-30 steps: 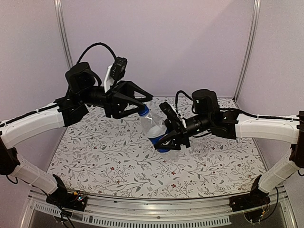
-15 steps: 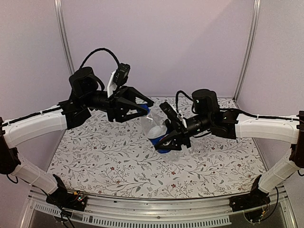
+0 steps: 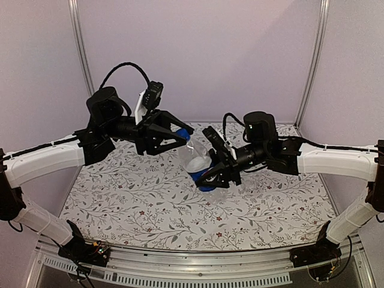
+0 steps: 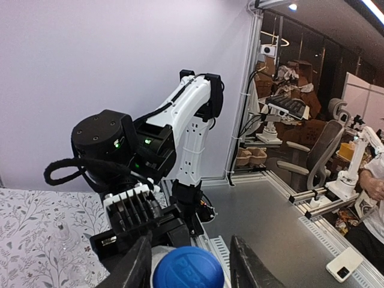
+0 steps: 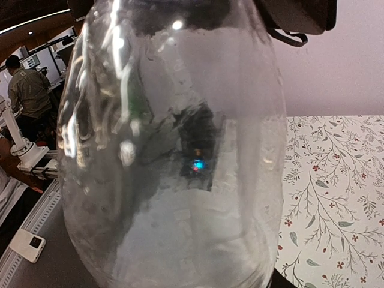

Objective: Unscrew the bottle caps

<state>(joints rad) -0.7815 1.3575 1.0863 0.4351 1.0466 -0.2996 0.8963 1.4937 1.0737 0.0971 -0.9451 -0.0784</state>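
Observation:
My right gripper (image 3: 210,174) is shut on the lower body of the clear Pepsi bottle (image 3: 195,157), at its blue label, and holds it tilted in the air over the table. The bottle (image 5: 174,156) fills the right wrist view and hides the fingers. The blue cap (image 3: 180,133) sits on the bottle's neck, pointing up and left. My left gripper (image 3: 185,134) is open, with one finger on each side of the cap. In the left wrist view the cap (image 4: 188,269) lies between the fingers (image 4: 137,264) with a gap on its right side. The shorter bottle and pale cap are not clearly in view.
A floral tablecloth (image 3: 150,198) covers the table. A lilac back wall (image 3: 198,54) and metal frame posts (image 3: 81,54) close in the rear. The right arm (image 4: 186,132) stands just behind the cap in the left wrist view.
My left arm has come down a little and its wrist has turned. Its fingers, a little wider apart a second ago, now stand closer round the cap. The right arm and bottle have barely moved.

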